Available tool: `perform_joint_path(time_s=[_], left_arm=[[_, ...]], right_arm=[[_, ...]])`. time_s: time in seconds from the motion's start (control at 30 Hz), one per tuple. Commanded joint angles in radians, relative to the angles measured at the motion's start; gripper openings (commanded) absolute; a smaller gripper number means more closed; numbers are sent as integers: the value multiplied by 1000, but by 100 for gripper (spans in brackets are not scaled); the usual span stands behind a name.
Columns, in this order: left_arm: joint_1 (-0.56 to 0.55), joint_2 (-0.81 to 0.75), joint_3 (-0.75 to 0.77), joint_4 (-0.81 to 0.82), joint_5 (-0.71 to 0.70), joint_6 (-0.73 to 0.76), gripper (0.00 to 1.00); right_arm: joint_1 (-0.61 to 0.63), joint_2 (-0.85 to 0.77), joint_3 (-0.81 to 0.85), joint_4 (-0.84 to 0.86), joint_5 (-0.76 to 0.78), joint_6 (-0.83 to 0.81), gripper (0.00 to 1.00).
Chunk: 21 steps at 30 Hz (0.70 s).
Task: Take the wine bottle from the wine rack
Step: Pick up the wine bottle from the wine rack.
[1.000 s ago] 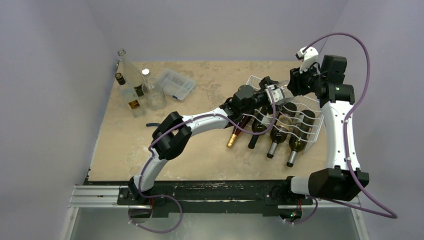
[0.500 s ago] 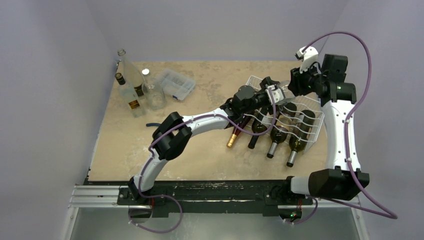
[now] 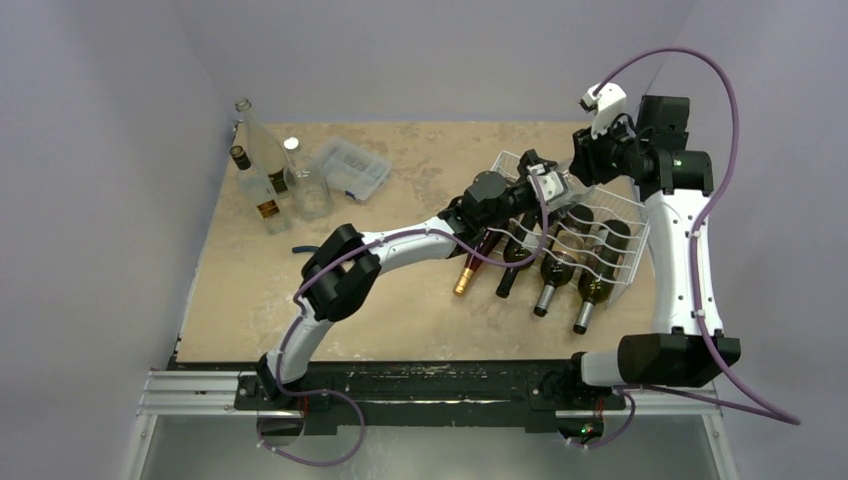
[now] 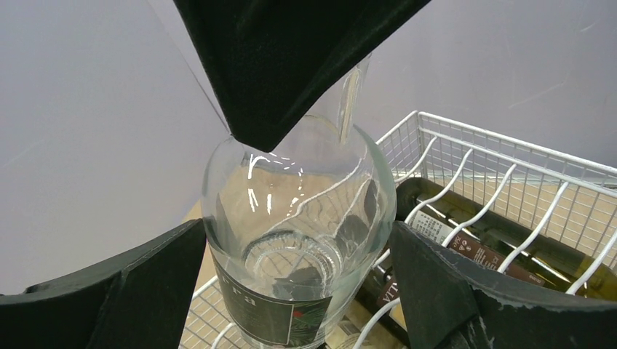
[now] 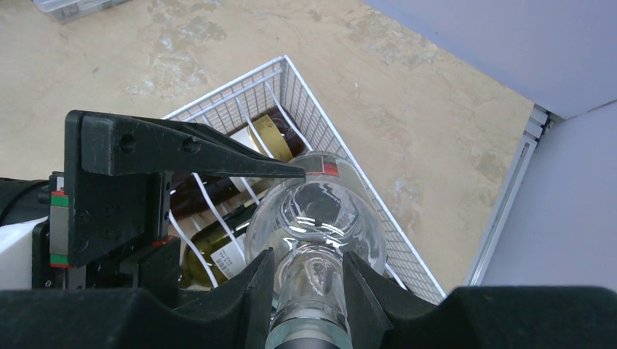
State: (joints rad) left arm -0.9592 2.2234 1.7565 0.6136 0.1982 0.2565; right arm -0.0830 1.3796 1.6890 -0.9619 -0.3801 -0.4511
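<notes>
Right wrist: right claw pinches the wine bottle neck; outstretched left claw gapes round it.

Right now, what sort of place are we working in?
Most likely a robot test cell in a lab. Plain lavender walls box in a tan tabletop, a metal rail runs along its near edge, and the wine rack of bottles looks like a staged prop.

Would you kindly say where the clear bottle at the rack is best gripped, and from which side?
Take the clear bottle by the neck, from far right of the rack, as the right gripper does: it fits shut fingers, whereas the round body spans the spread left gripper.
</notes>
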Motion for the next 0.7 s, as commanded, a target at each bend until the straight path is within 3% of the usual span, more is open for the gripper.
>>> perform_joint_path(time_s=[0.0, 0.67], left_arm=[[7, -74, -36, 62, -65, 13, 93], [8, -243, -222, 190, -182, 76, 93]], right_arm=[[60, -57, 83, -16, -86, 25, 0], [204, -61, 193, -47, -92, 56, 0]])
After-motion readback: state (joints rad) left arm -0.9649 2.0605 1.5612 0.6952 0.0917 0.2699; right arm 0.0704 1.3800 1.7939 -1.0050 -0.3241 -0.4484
